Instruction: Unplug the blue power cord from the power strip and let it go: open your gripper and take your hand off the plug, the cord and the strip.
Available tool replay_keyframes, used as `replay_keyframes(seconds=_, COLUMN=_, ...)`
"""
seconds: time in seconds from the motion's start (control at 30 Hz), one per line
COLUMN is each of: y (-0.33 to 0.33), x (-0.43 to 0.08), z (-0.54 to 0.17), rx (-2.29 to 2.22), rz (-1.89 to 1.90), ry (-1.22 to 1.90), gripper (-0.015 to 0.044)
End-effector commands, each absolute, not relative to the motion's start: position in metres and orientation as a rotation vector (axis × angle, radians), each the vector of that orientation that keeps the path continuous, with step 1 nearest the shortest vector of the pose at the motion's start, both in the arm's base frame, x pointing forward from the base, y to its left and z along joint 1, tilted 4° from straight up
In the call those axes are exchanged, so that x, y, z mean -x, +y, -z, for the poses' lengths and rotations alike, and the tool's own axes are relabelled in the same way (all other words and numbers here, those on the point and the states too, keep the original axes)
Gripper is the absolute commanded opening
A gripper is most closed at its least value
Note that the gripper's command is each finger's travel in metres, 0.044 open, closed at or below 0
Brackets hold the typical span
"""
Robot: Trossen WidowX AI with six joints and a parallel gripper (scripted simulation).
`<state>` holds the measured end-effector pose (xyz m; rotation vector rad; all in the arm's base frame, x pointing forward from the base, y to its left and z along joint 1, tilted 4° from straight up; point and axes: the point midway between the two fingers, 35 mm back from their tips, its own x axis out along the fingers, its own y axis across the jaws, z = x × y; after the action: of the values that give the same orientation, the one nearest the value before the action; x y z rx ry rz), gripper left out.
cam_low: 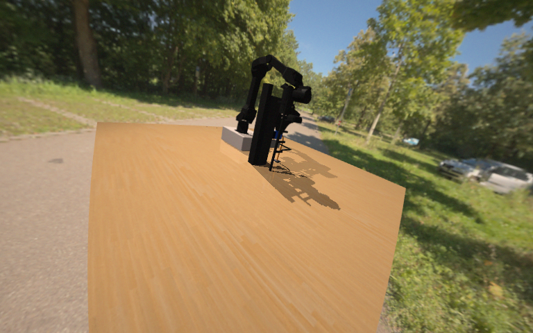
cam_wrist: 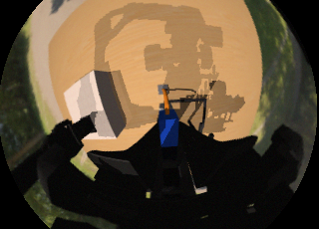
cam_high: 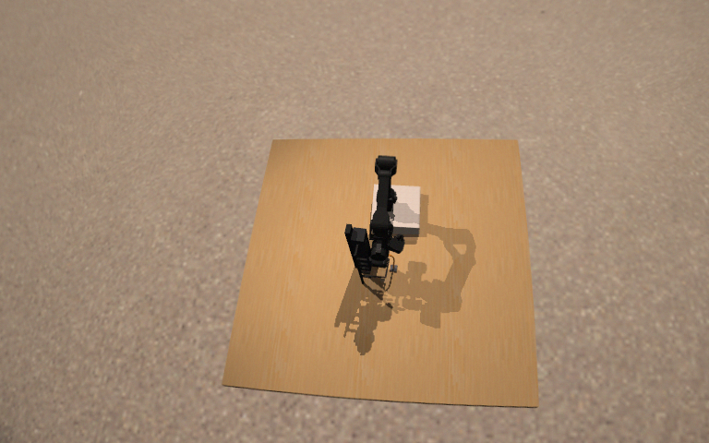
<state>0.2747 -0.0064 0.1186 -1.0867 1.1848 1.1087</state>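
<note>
Black tool fingers are pinched narrowly on the blue plug, which stands upright with an orange tip. Beyond it, the dark power strip stands upright on the wooden desk, beside the arm's white base.

Black arm and black power strip on a tan table with streaked wood grain. The arm's base block is white to light grey. Blue plug with an orange stub and a grey tip. Speckled beige-grey ground; dark brown shadows.
</note>
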Motion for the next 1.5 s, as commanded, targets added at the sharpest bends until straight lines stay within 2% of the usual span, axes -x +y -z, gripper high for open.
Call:
replay_keyframes(seconds=0.0, y=-0.006, x=-0.276, z=-0.119, rx=1.089, rz=-1.104, ry=1.182, gripper=0.0000)
replay_keyframes(seconds=1.13, y=0.044, x=-0.282, z=-0.125, rx=1.083, rz=-1.112, ry=1.179, gripper=0.0000)
replay_keyframes(seconds=1.47, y=0.033, x=-0.278, z=-0.121, rx=1.083, rz=-1.115, ry=1.180, gripper=0.0263)
